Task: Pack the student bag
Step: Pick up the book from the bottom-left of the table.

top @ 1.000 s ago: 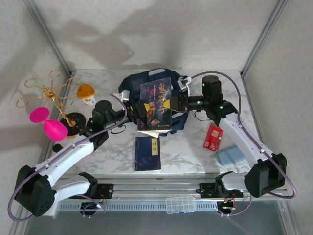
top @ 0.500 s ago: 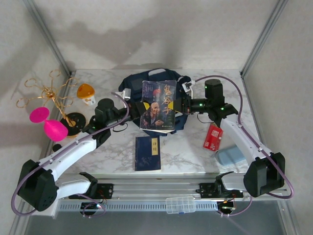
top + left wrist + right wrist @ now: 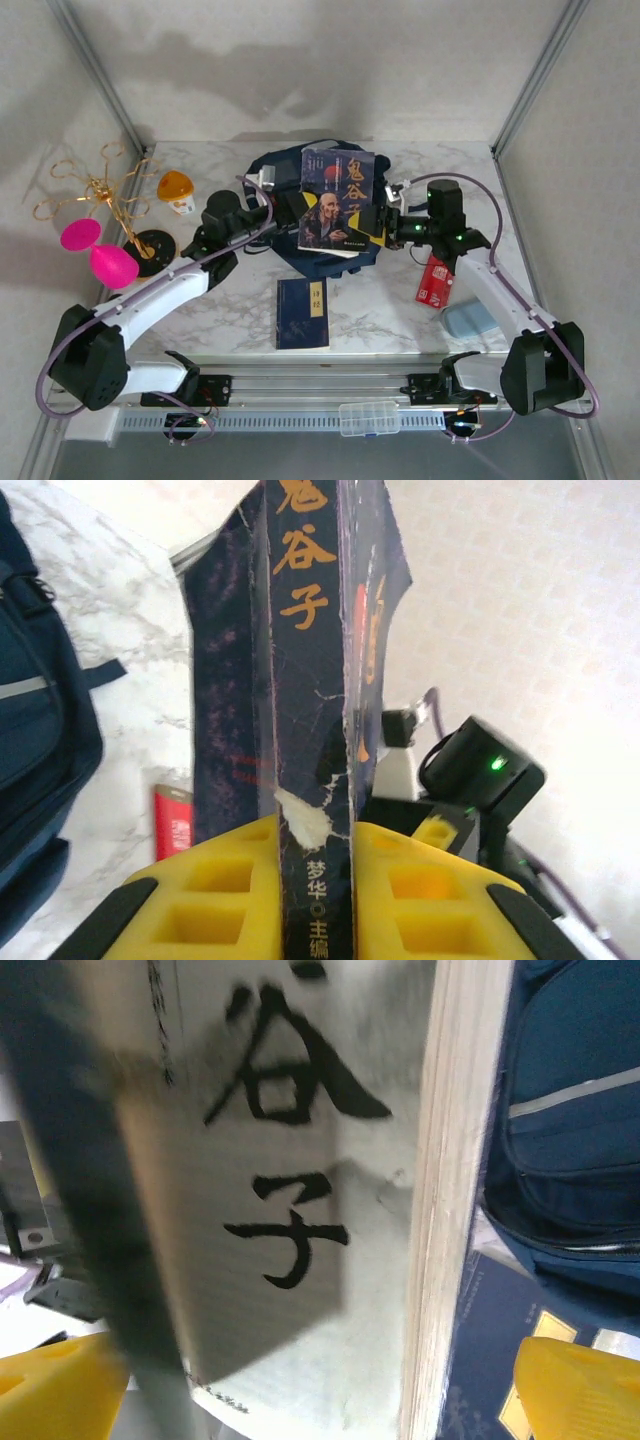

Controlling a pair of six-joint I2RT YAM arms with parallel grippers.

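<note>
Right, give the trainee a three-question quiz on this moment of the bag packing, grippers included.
1. True or false: the left gripper is shut on the portrait-cover book.
2. Which lies flat on the table just on the near side of the student bag? A orange-lidded cup; B small dark-blue book; C pink sponge.
3. Fill in: the right gripper is ____ (open or shut).
Key: 1 true; 2 B; 3 open.
</note>
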